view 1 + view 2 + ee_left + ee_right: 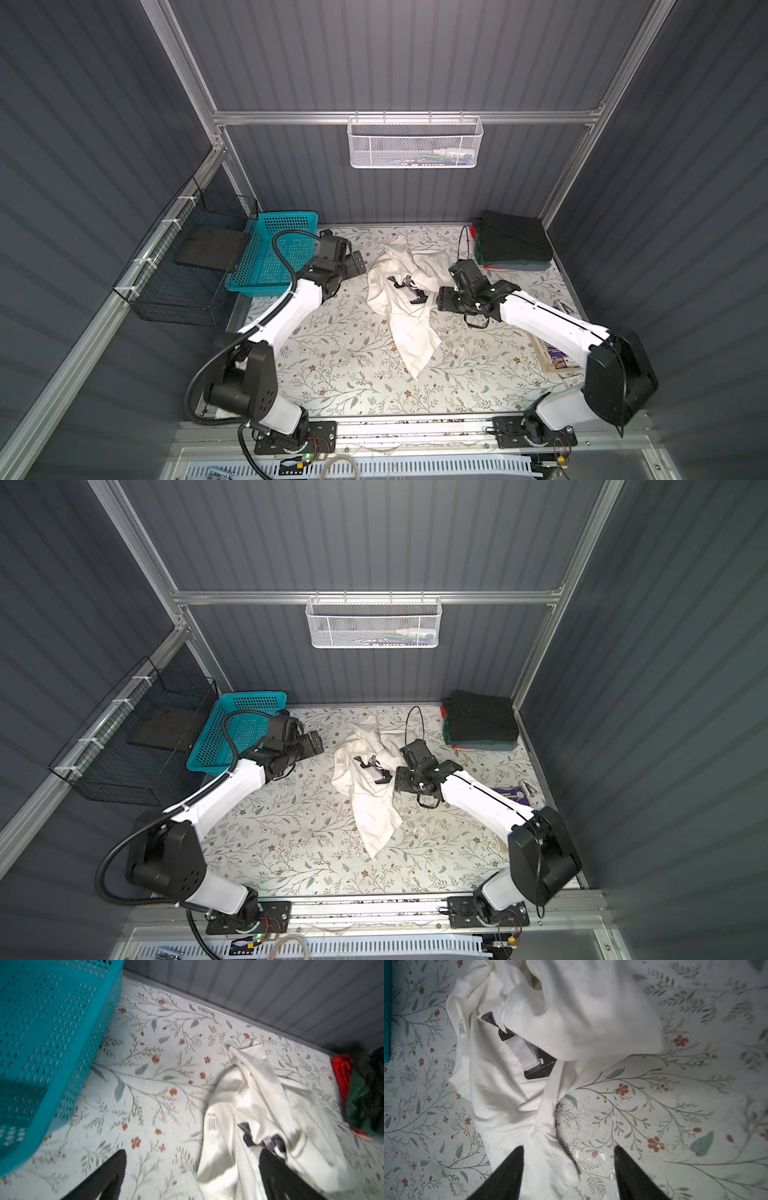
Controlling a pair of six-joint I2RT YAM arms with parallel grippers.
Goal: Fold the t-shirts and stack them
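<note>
One off-white t-shirt (405,291) (370,779) with a black-and-grey print lies crumpled mid-table. The other t-shirts are folded in a stack (513,243) (482,723) at the back right: black on top, then dark green, grey and red. My left gripper (357,266) (192,1151) hovers open beside the crumpled shirt's left edge (249,1115), holding nothing. On the shirt's right side, my right gripper (441,298) (569,1147) is open, its jaws standing above a narrow strip of the cloth (550,1043), not clamped on it.
A teal perforated basket (276,253) (41,1043) stands at the back left, close behind my left arm. A black wire cage (183,270) hangs on the left wall. A white mesh basket (415,141) hangs on the back wall. Printed booklets (557,357) lie at the table's right edge.
</note>
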